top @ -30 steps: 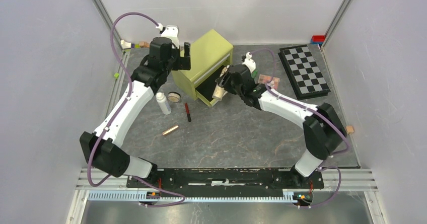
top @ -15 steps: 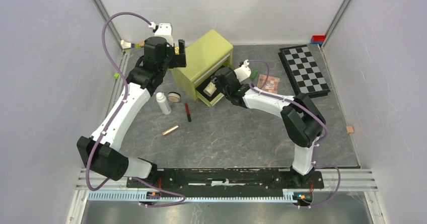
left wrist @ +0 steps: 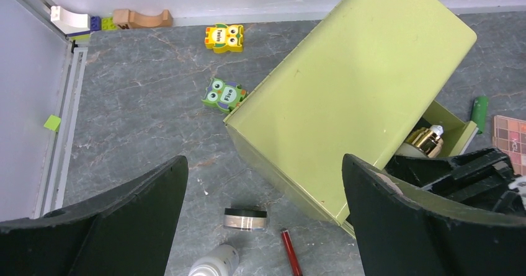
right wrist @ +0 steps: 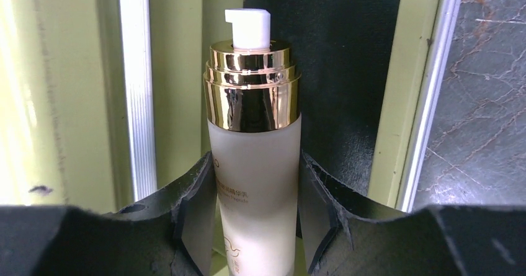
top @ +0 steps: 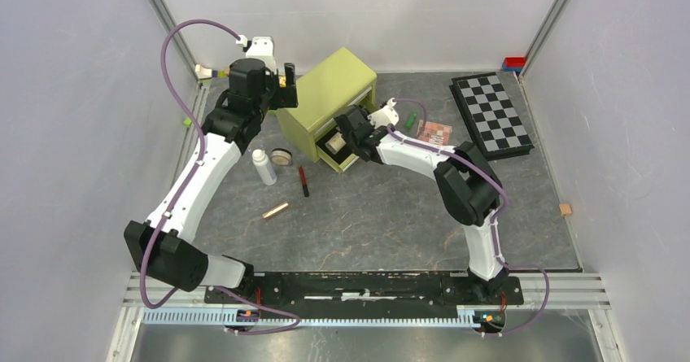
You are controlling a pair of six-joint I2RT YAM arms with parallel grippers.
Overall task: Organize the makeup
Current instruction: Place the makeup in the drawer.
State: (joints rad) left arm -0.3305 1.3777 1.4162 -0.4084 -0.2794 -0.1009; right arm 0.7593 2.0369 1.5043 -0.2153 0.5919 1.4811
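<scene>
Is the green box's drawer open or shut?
Open. The drawer juts from the box; the right fingers hold a pump bottle inside it.

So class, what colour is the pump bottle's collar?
Gold; pump bottle's collar shows best in right wrist view.

Frosted, satin-smooth cream pump bottle [right wrist: 254, 183] with mirror-glossy gold metallic collar [right wrist: 252, 96] and white plastic nozzle [right wrist: 248, 28], smooth matt lime-green box [left wrist: 353, 90], matt grey marbled stone-look tabletop [left wrist: 142, 96], bare pale wooden arch block [left wrist: 146, 18]
</scene>
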